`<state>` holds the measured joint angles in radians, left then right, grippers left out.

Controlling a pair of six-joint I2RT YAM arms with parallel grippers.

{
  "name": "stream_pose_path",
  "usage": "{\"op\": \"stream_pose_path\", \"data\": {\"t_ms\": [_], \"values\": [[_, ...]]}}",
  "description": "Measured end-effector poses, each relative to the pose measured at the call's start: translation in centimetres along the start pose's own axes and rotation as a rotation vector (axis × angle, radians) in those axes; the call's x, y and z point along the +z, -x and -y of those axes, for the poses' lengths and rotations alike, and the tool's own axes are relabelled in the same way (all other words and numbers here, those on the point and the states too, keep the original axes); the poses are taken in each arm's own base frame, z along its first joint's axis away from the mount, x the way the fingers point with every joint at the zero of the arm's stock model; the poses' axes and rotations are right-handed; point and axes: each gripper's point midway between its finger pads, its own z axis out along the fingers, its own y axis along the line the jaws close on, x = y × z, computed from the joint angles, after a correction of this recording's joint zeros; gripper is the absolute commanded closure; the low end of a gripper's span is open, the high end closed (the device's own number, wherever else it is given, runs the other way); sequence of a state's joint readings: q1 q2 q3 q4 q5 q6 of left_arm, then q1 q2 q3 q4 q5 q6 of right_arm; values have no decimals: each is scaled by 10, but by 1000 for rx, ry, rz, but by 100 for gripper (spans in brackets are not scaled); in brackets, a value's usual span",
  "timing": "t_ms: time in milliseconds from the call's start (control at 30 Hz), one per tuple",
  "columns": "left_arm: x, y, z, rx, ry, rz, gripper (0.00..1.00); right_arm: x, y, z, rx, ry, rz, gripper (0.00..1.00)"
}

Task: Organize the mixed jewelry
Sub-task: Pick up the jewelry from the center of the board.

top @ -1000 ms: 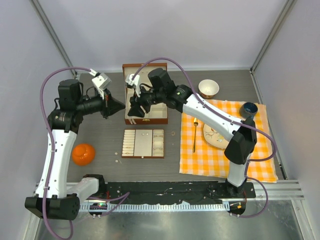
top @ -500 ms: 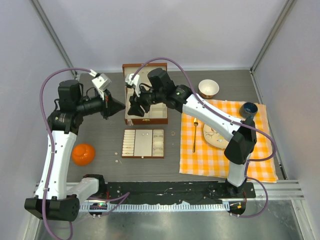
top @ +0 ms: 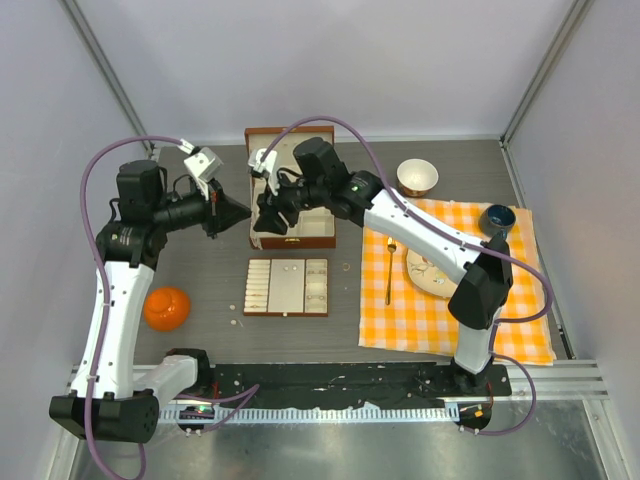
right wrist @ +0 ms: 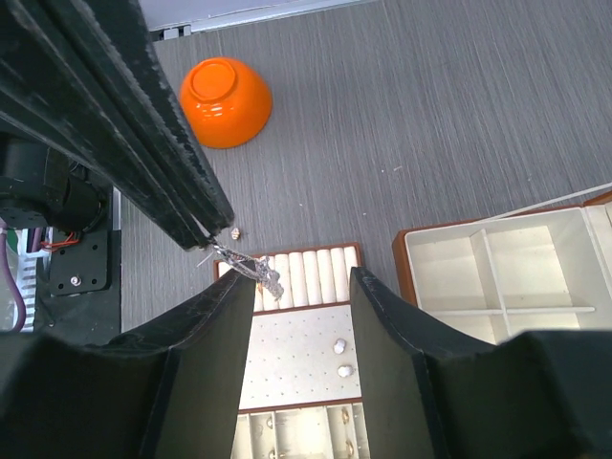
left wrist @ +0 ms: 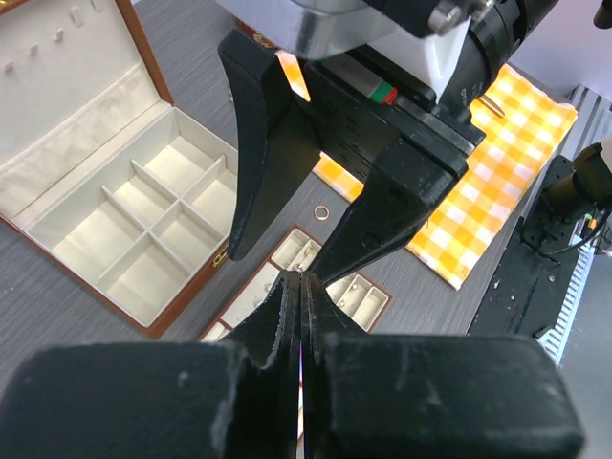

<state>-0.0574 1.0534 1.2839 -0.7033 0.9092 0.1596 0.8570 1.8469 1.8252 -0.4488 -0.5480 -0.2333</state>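
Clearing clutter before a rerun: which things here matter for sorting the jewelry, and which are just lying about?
For the job: silvery piece in the left gripper, studs on the tray, loose ring, wooden box.
Lying about: orange bowl, fork, plate, white bowl, blue cup, checked cloth.

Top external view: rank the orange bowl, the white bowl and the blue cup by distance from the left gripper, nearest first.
1. Orange bowl, near-left of the left gripper, which pinches a silvery jewelry piece.
2. White bowl, far side, to its right.
3. Blue cup, farthest right, on the checked cloth.
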Motion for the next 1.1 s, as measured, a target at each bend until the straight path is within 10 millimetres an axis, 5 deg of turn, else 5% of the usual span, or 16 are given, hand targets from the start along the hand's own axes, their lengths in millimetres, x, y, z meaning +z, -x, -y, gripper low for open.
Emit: {"op": "stream_pose_path", "data": {"t_ms": [700,1100], "values": [[1,1,0,-10,-1,8,100,9,-8,0,-1,-12,-23,66],[1,-1,0,-13,0,5,100,9,-8,2,-24,-20,-25,66]]}}
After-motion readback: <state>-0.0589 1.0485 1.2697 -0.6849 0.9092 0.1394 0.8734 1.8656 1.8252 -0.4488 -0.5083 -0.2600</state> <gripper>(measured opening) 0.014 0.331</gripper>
